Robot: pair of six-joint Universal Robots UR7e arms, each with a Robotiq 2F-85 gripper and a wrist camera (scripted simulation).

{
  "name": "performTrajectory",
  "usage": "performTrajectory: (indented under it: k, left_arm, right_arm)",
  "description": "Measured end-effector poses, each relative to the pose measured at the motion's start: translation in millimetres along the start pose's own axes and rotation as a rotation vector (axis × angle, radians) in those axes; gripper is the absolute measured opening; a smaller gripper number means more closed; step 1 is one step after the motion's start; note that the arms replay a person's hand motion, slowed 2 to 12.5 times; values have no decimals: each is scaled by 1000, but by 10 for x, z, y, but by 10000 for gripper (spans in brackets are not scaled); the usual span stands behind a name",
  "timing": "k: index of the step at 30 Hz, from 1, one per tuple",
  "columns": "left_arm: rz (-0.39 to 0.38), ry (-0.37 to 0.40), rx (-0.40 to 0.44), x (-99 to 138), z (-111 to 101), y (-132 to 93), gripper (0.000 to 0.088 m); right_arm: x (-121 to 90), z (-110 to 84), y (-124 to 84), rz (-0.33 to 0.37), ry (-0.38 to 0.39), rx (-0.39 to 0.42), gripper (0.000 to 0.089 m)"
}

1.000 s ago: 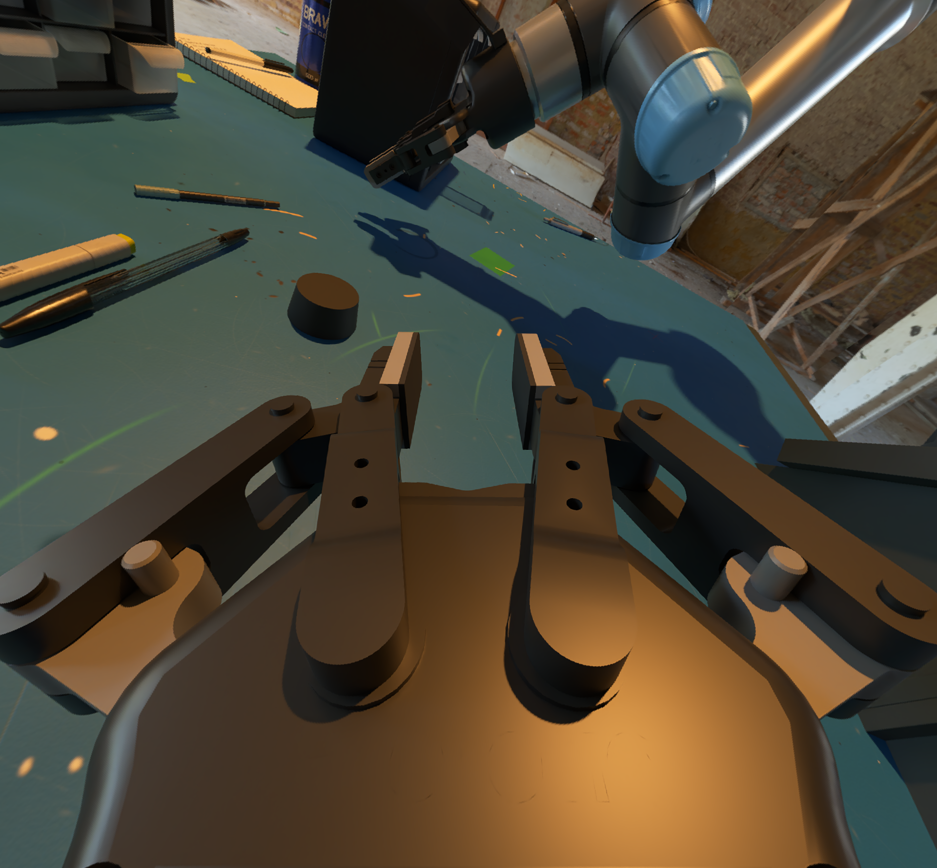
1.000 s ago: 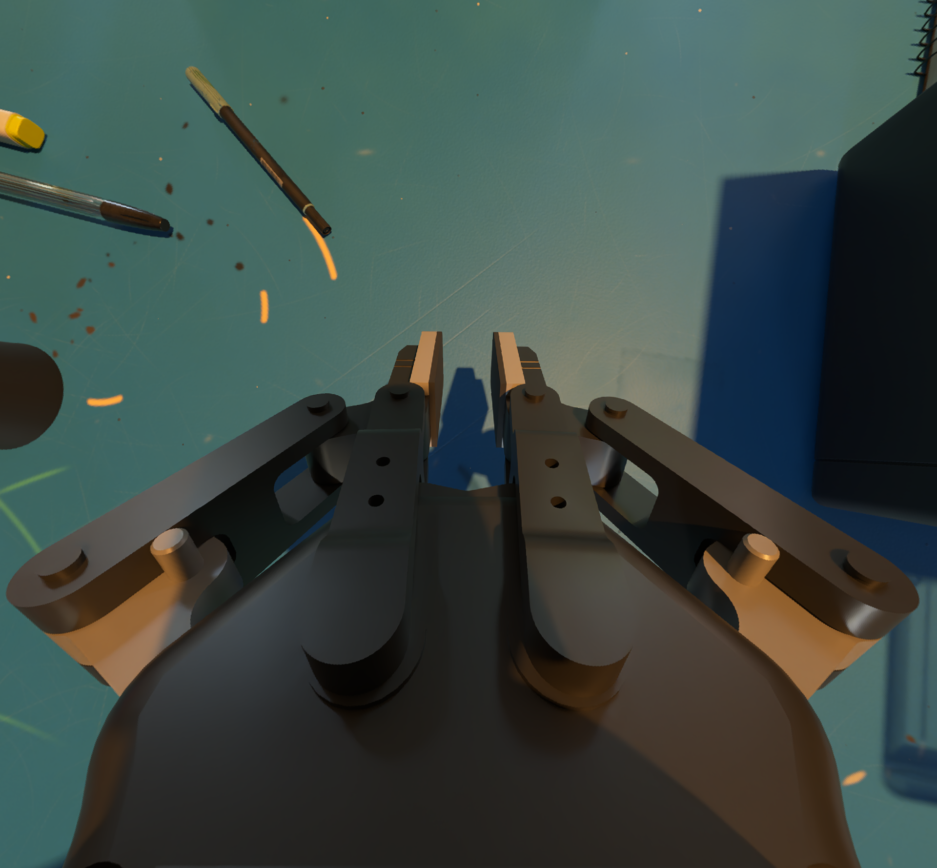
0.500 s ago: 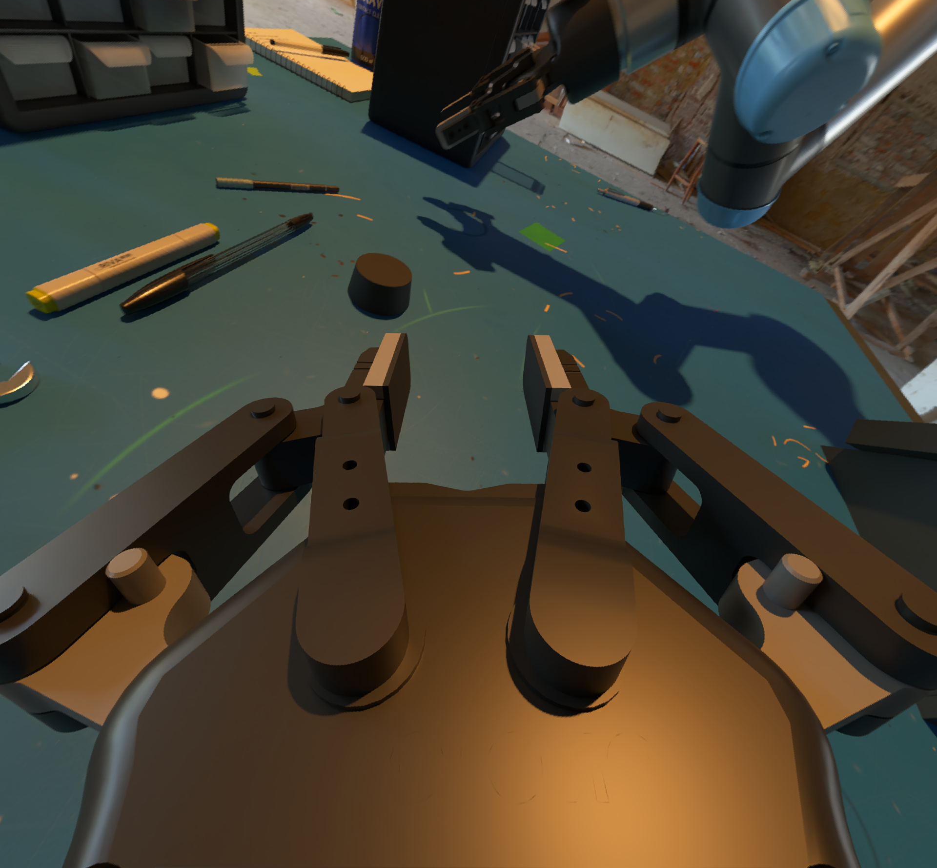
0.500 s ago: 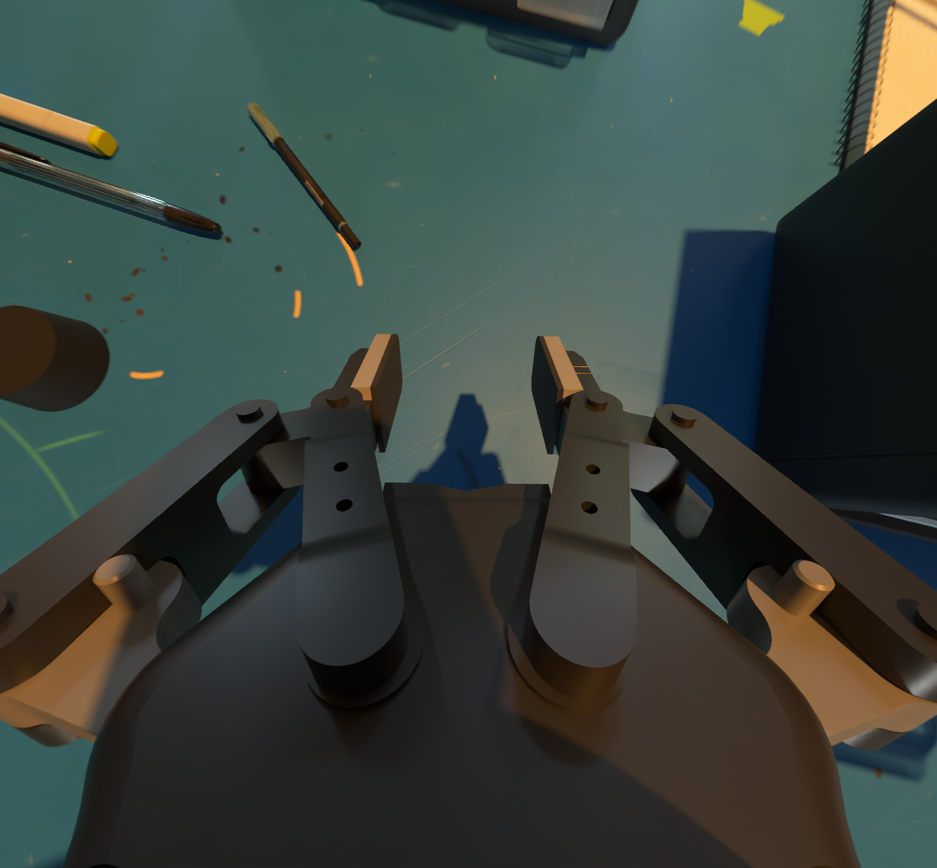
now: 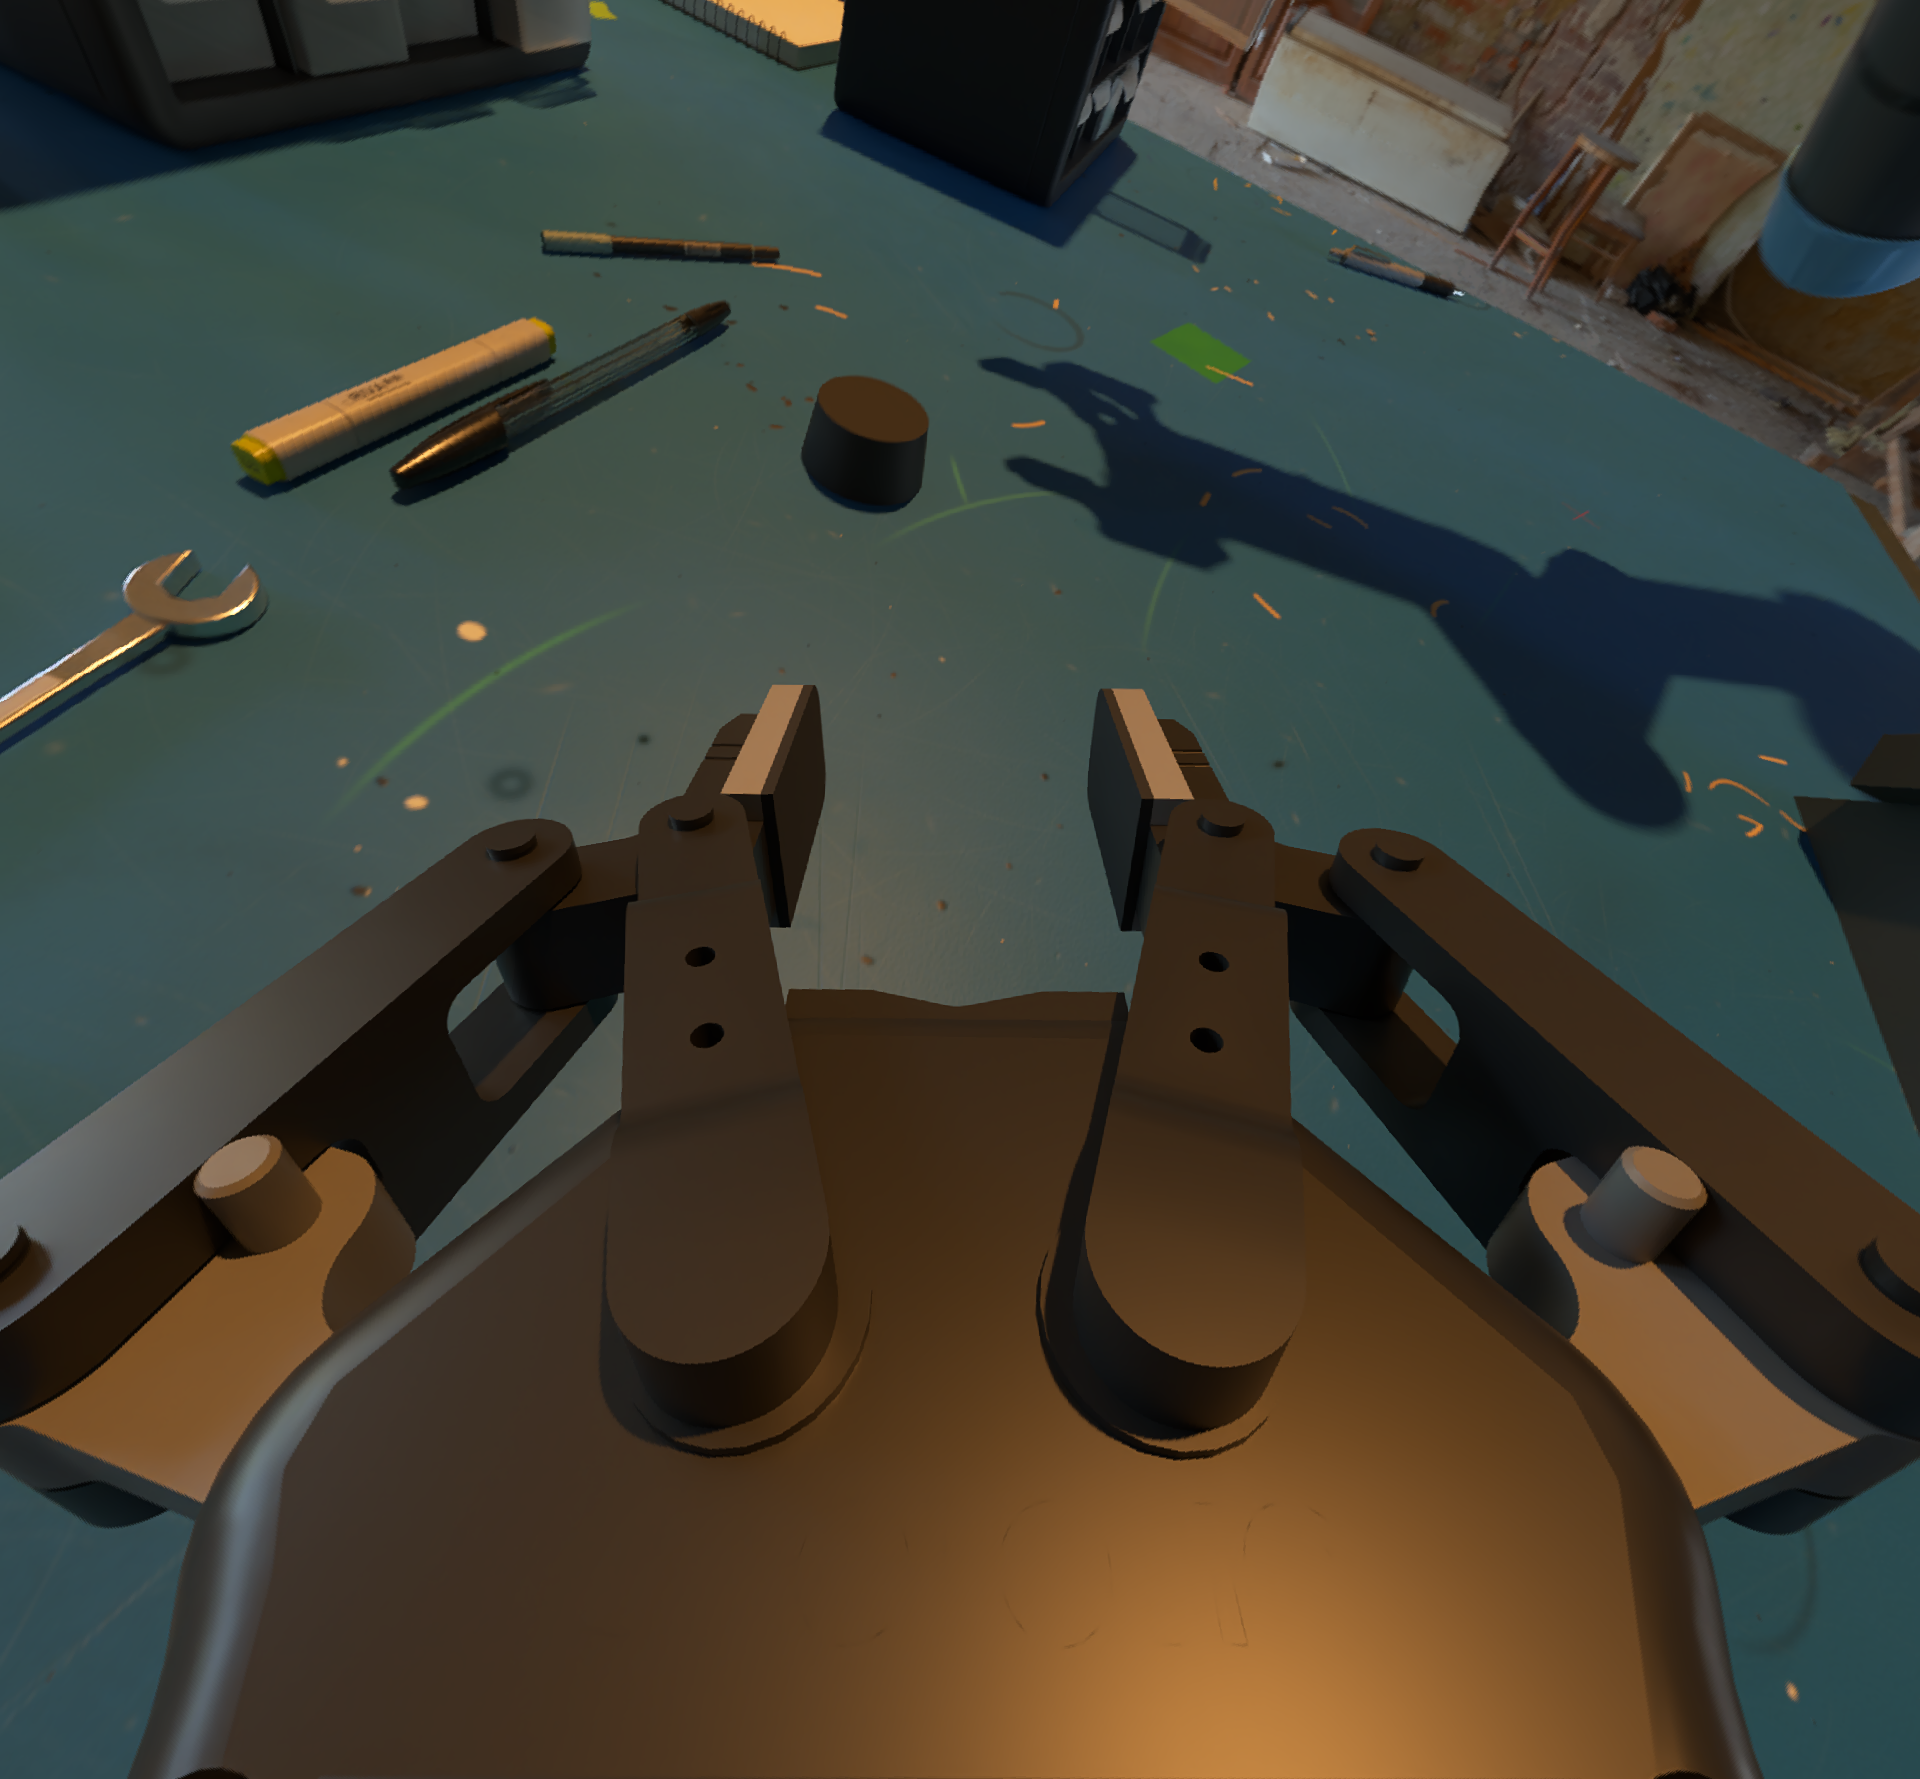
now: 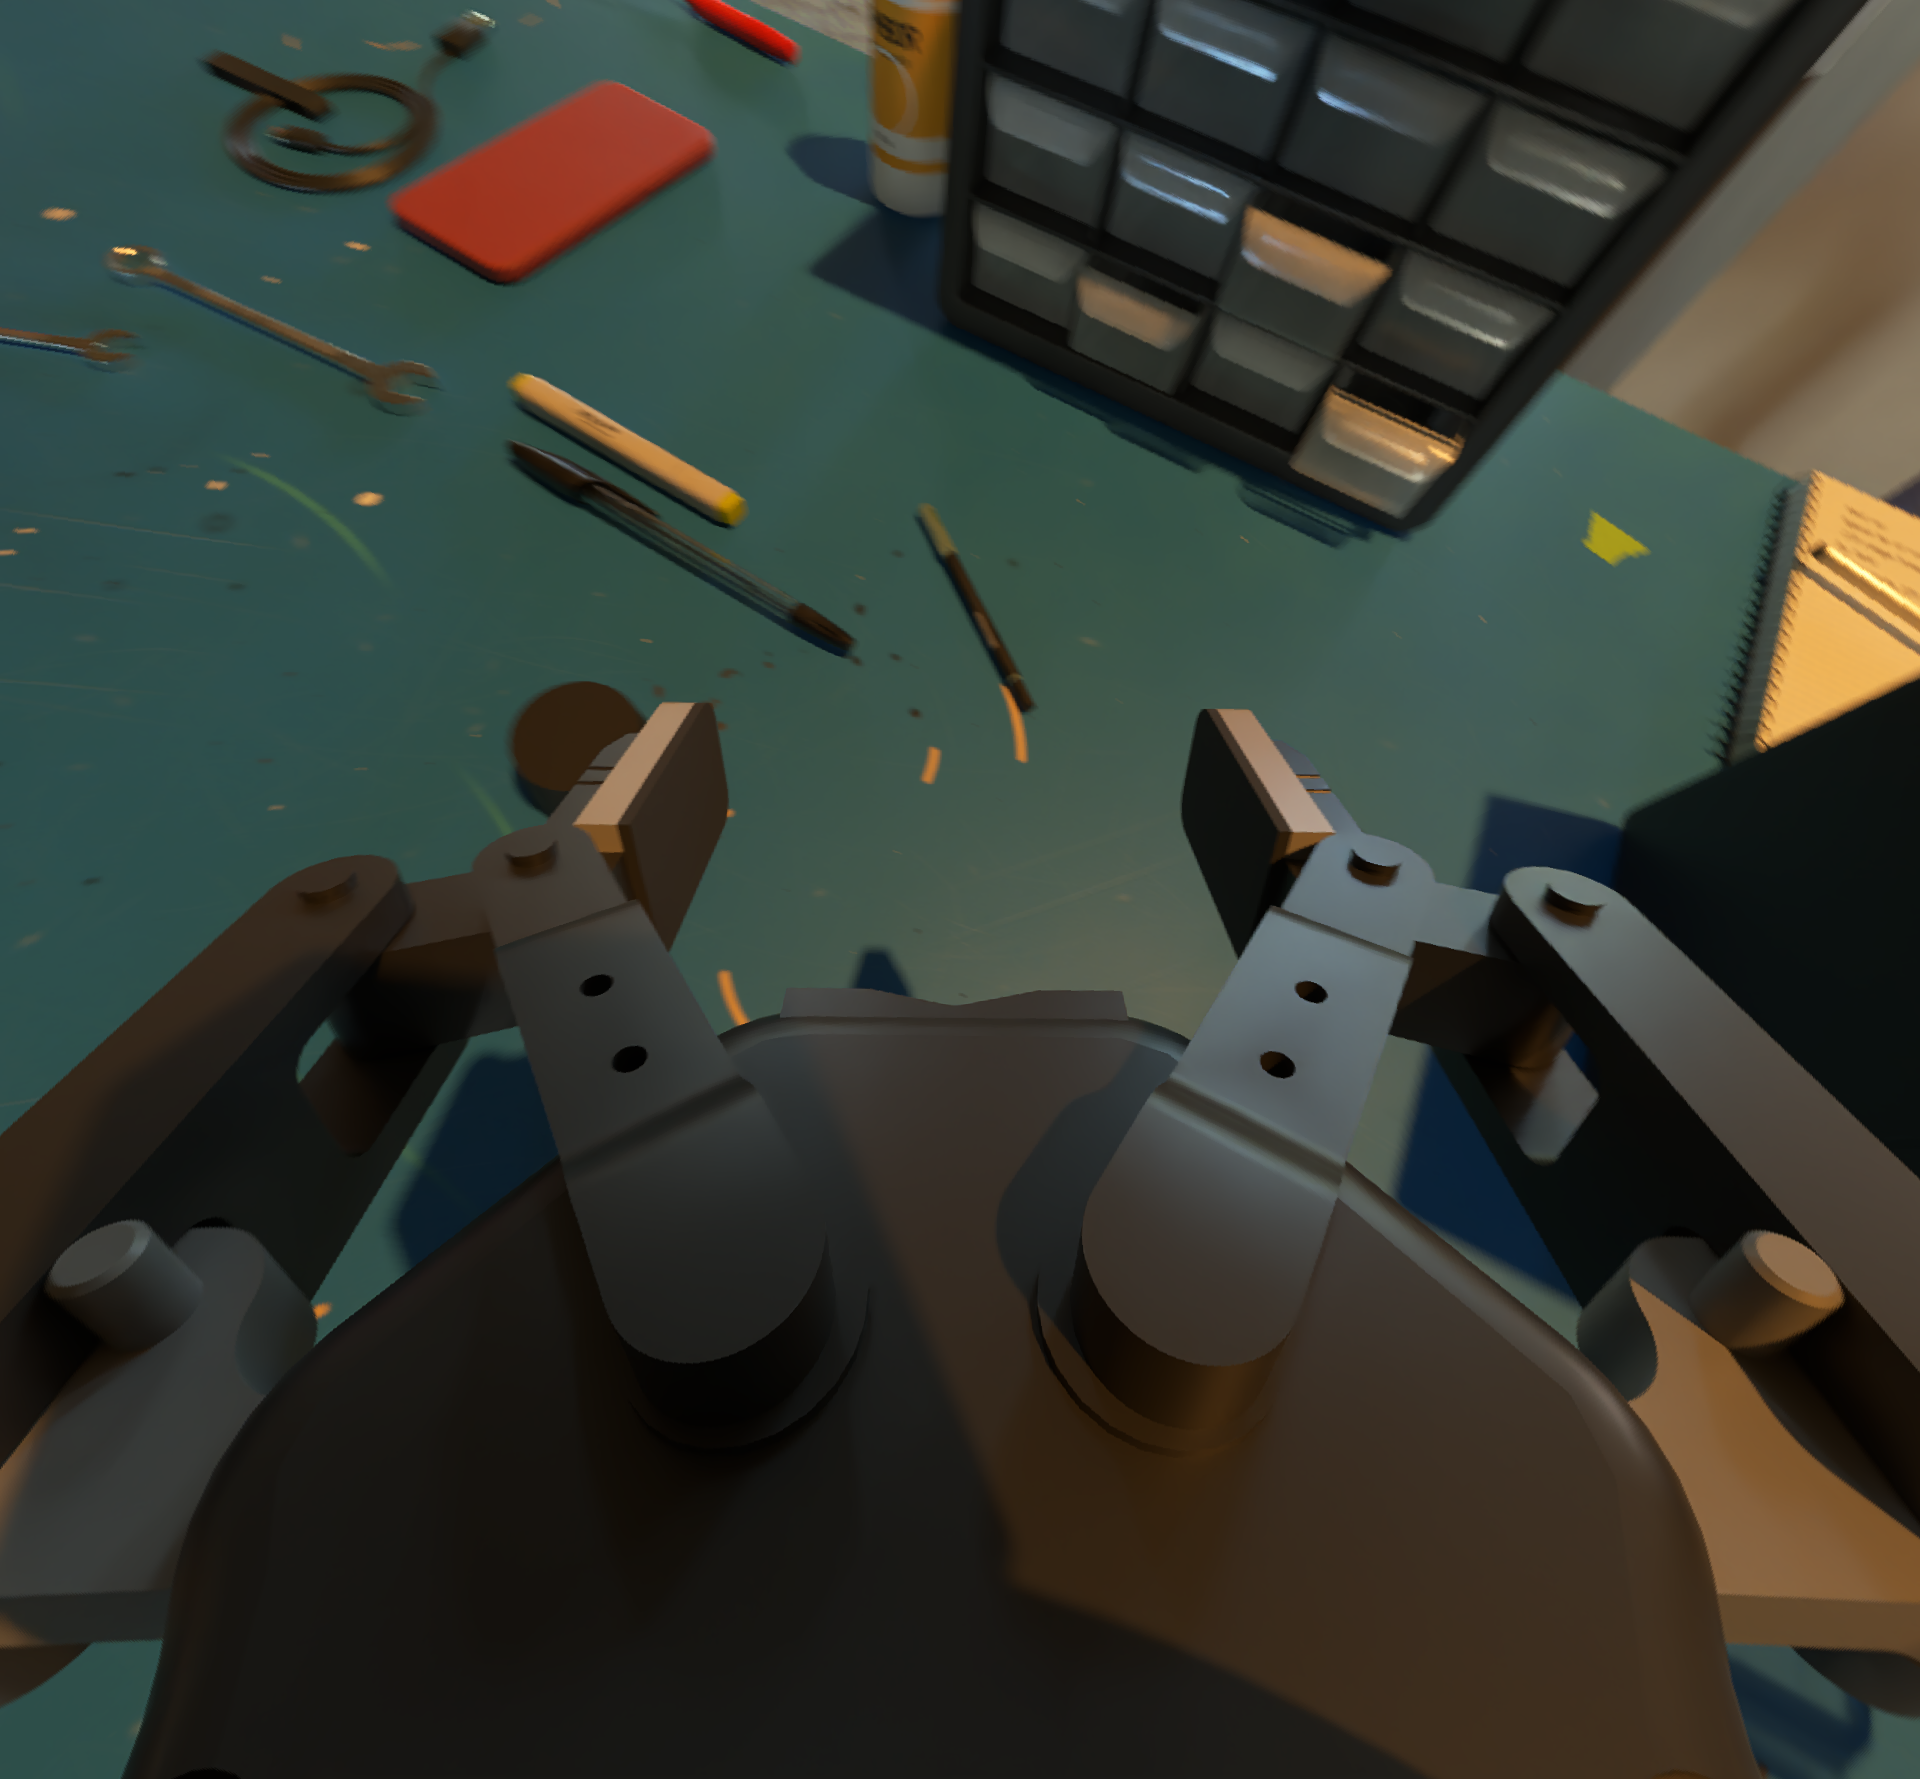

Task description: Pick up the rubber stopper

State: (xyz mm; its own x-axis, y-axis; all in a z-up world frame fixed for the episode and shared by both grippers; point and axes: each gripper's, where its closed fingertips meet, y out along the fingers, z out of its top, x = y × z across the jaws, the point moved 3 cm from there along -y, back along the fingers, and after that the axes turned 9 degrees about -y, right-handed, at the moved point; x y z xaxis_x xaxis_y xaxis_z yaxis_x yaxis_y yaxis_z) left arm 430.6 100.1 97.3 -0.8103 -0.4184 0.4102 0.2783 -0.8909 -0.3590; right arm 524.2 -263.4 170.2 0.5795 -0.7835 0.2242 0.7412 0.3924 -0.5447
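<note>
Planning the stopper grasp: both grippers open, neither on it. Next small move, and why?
Probably ease the left gripper forward and slightly left toward the rubber stopper. It stands free on the mat, just ahead of the open fingers, pens off to its left. The right gripper sees it partly hidden behind a finger.

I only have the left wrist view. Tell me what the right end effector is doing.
Observer: The right end effector is empty, with its jaws spread wide.
Operator: Say where my target sits relative to it.
Observer: The rubber stopper stands on the table, partly hidden behind one of that end effector's fingers. It is off to the side, not between the jaws.
Operator: Report what lies outside my frame.
Observer: A flat red case lies beside a coiled cable, farther along the table.
</note>
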Motion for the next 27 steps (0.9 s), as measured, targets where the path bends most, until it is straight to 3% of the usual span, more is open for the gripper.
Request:
performTrajectory:
  k: [4,12,20,27]
  left_arm:
    - [36,-7,-15,-65,-73,-81,499]
    - [134,1,-26,-202,-183,-229,517]
    - [207,34,-65,-281,-299,-319,559]
    - [260,93,-130,-305,-419,-347,563]
  right_arm:
    - [-327,184,-67,81,-44,48,854]
    - [-919,338,-11,164,-127,41,854]
    - [-1283,261,278,135,-172,-54,854]
    - [-1425,107,598,102,-127,-163,854]
